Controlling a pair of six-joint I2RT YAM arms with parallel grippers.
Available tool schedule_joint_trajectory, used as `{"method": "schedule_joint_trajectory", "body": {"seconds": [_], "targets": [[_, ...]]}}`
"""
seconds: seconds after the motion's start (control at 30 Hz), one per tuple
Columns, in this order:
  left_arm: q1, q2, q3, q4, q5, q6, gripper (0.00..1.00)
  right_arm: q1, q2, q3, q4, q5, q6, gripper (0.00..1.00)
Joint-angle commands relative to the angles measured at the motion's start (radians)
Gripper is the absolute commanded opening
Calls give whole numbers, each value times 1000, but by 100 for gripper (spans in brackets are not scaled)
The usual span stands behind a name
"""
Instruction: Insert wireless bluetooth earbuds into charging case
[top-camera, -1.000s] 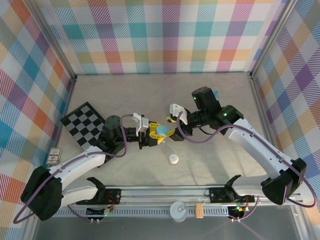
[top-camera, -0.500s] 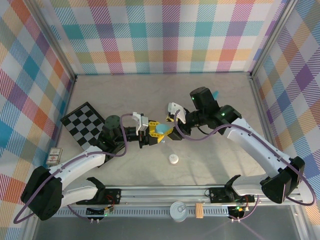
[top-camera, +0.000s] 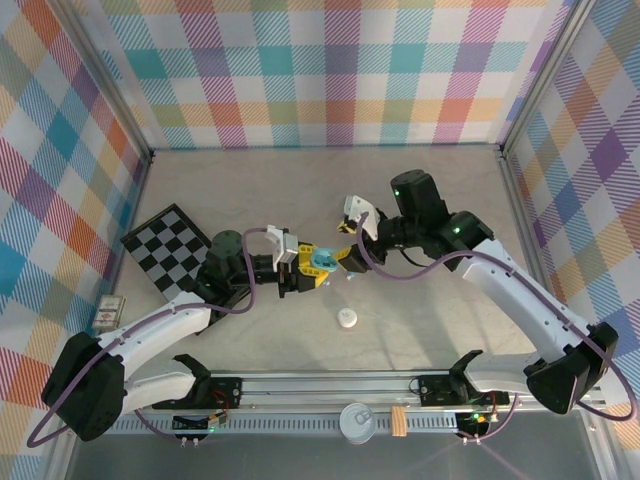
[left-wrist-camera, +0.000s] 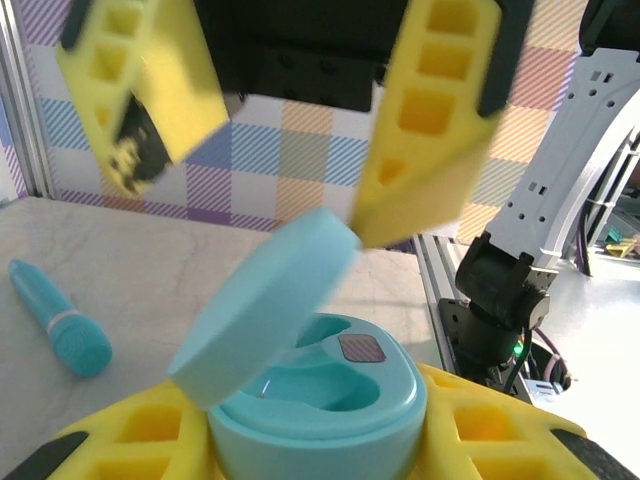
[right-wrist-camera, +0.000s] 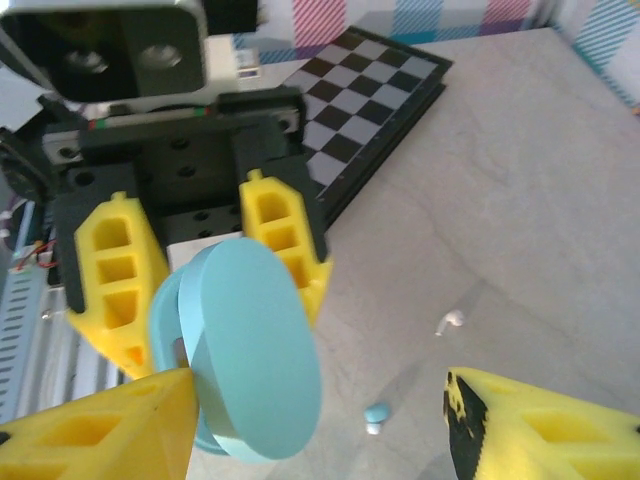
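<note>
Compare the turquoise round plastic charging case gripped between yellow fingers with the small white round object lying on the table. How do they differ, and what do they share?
Colour: the turquoise charging case is blue-green, the white round object white. Support: the case is clamped in the left gripper; the white object lies loose on the table. State: the case's lid stands tilted open; the white object shows no opening. Both are round.

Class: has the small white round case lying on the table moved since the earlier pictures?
No. The white round case keeps its spot just beyond the metal rail, unmoved.
</note>
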Motion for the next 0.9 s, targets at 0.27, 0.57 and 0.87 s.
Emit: {"method": "schedule_joint_trajectory", "body": {"seconds": [0.27, 0.57, 0.87], "targets": [[-11, -22, 9, 55, 36, 14, 31, -23, -72, -70, 139, -3, 16, 73], [-9, -22, 4, 57, 15, 9, 31, -27, -135, -123, 177, -100, 16, 75], [-9, -15, 12, 74, 11, -7, 31, 28, -63, -125, 167, -128, -20, 76]]}}
